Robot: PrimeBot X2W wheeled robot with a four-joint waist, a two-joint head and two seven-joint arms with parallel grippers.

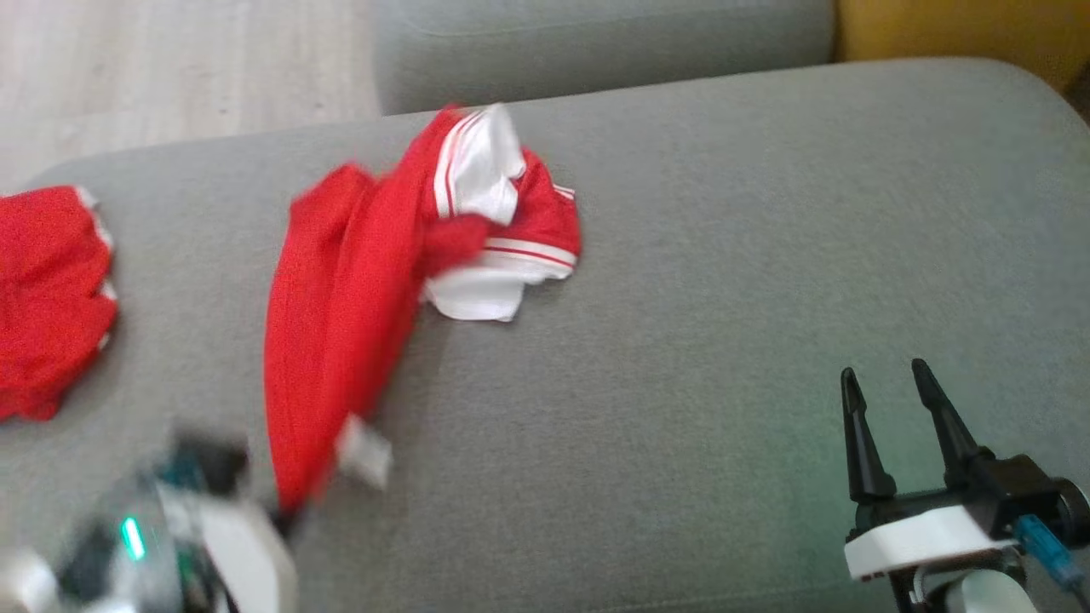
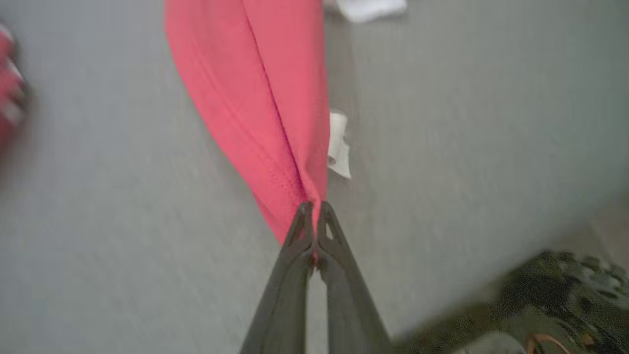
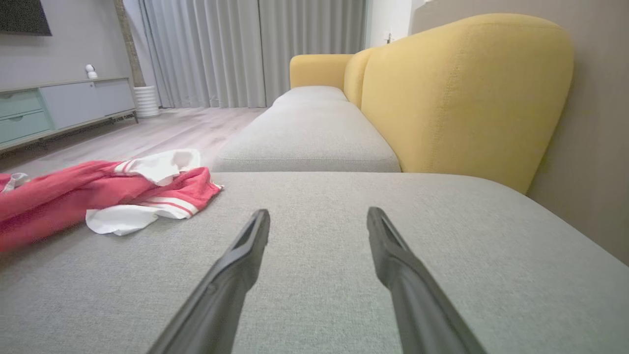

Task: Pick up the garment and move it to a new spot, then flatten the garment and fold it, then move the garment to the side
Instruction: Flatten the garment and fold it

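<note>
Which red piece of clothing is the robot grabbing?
The long red garment with white trim, in the middle: the left gripper pinches its end. The other red garment lies apart, far left.

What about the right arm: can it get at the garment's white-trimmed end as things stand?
Probably yes. The right gripper is open and empty, and bare cushion lies between it and the white-trimmed end of the garment. The left gripper, shut on the red end, is off to the other side.
</note>
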